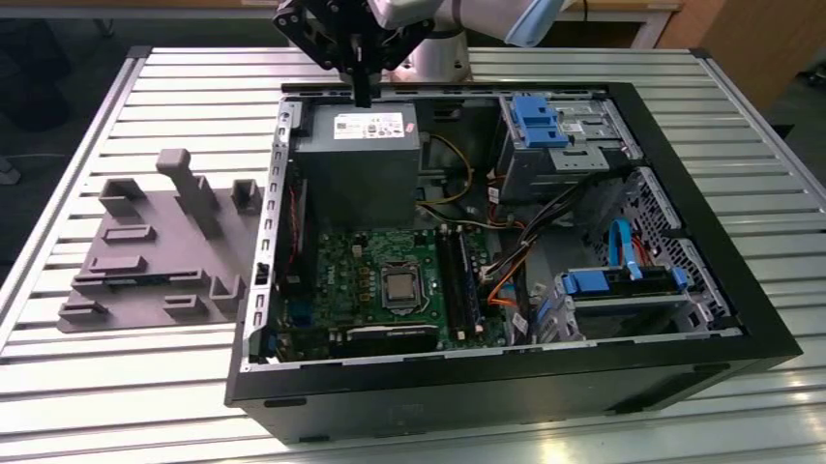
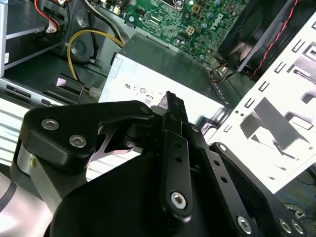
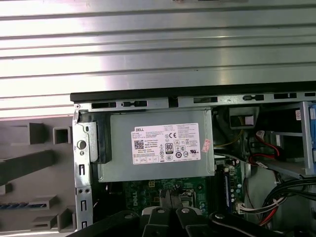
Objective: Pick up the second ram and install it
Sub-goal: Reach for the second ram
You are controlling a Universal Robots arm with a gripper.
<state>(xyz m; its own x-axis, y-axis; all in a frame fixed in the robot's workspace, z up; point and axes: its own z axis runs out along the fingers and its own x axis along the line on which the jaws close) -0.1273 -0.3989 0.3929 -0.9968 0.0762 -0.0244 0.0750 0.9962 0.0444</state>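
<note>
Overhead, vertical end effector (image 1: 363,99) above the power supply (image 1: 355,164), jaws together, nothing between them.

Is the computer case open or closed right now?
Open. The computer case has no side panel on, so the motherboard, power supply and cables show inside.
</note>
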